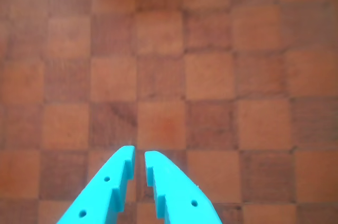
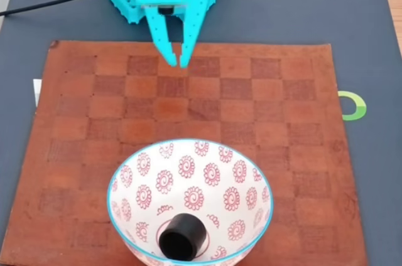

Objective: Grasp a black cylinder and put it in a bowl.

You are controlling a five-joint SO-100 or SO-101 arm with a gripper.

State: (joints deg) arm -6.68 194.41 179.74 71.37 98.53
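Surface: brown leather-look checkered mat [image 2: 251, 109] lying on a dark grey table [image 2: 364, 40]. Pale floor or wall strip past the table's far edge. A green-white ring mark [image 2: 353, 105] sits on the table at 3 o'clock off the mat in the fixed view. A black cable [image 2: 56, 0] runs in from 10 o'clock to the arm base.

Claw: turquoise gripper [image 2: 178, 62] hangs at 12 o'clock in the fixed view, tips pointing down over the mat's far edge rows. Fingers nearly together, only a thin slit between the tips, nothing in them. In the wrist view the gripper [image 1: 139, 154] comes in from 6 o'clock, the same narrow gap, bare mat squares [image 1: 169, 76] beyond it. Touching nothing that I can see; whether the tips contact the mat is unclear.

Task item: cylinder [image 2: 183, 236] is inside the bowl [image 2: 125, 172], at the bowl's 6 o'clock, low against the near wall. It lies tipped, one round end facing the camera and slightly up; long axis runs roughly 12 to 6, tilted. Bowl sits on the mat's near edge, at 6 o'clock in the fixed view, well apart from the gripper.
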